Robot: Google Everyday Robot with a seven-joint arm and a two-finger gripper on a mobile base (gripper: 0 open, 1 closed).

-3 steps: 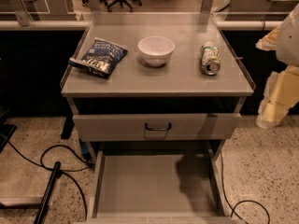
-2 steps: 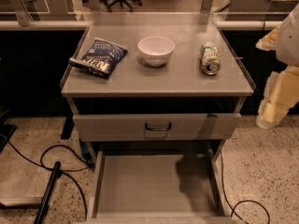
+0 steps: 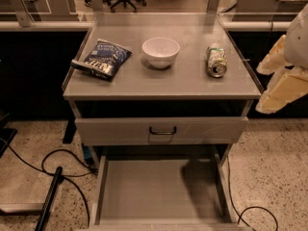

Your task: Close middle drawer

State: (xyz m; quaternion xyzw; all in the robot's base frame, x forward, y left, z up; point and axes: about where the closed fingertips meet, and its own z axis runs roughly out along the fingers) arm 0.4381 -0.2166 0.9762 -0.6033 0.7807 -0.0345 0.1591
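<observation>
Three things sit on the desk [image 3: 183, 83]: a chip bag [image 3: 102, 59] near the left edge, a white bowl [image 3: 160, 51] mid-desk, and a can [image 3: 216, 60] lying toward the right edge. The middle drawer [image 3: 159, 189] is pulled way out under the front edge, below the top drawer [image 3: 120, 130]. The gripper [image 3: 269, 88] hangs just off the right edge, touching nothing, and it's about half open and closing.

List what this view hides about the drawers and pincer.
The middle drawer: front and handle cut off by the camera view's bottom edge.
The lowest drawer: hidden under the open middle drawer.
The pincer, right of the cabinet: partly cut off by the right edge.
</observation>
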